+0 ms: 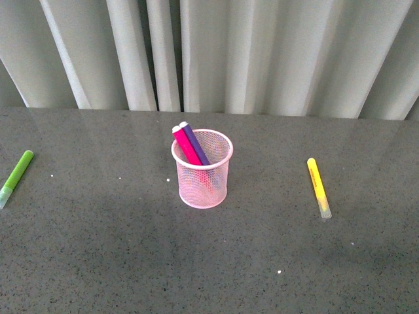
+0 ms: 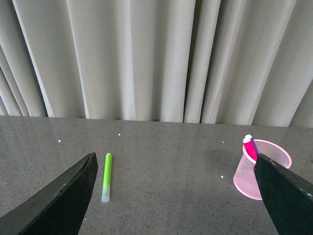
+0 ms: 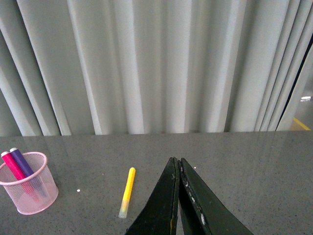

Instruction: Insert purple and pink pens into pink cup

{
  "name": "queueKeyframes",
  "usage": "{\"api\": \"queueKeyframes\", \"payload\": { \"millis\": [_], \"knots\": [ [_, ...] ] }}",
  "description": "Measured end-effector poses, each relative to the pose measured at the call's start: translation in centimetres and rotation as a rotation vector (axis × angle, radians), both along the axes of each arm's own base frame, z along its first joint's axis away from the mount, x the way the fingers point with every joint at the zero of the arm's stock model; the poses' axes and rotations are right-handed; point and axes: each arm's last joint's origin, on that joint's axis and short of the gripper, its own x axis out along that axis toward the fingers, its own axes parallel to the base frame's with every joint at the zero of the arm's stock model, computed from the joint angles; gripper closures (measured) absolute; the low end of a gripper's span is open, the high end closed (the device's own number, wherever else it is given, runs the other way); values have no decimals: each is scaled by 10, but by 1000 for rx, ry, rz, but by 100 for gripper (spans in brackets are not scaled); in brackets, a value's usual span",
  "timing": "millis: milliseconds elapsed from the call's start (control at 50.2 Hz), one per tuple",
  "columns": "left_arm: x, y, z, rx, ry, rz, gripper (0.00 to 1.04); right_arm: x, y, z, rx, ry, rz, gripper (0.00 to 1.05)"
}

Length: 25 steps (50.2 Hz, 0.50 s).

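Observation:
The pink cup [image 1: 203,171] stands upright in the middle of the grey table. Both pens lean inside it side by side, the pink pen [image 1: 186,145] to the left of the purple pen [image 1: 194,143], tops poking above the rim. The cup [image 2: 260,169] and the pink pen [image 2: 250,147] also show in the left wrist view, partly behind one finger. My left gripper [image 2: 176,164] is open and empty, well back from the cup. The right wrist view shows the cup [image 3: 29,190] with both pens, and my right gripper [image 3: 177,161] shut on nothing. Neither arm appears in the front view.
A lime-green marker [image 1: 16,176] lies near the table's left edge, also seen as the green marker [image 2: 106,176]. A yellow marker [image 1: 319,187] lies right of the cup, the same yellow marker [image 3: 126,191] beside my right fingers. Pale curtains [image 1: 216,52] hang behind the table.

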Motion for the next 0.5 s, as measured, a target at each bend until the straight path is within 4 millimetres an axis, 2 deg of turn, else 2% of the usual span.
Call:
{"api": "queueKeyframes", "payload": {
  "millis": [259,299,458,498],
  "knots": [
    [0,0,0,0,0,0,7,0,0,0,0,0,0,101],
    [0,0,0,0,0,0,7,0,0,0,0,0,0,98],
    [0,0,0,0,0,0,7,0,0,0,0,0,0,74],
    [0,0,0,0,0,0,7,0,0,0,0,0,0,63]
  ]
}}
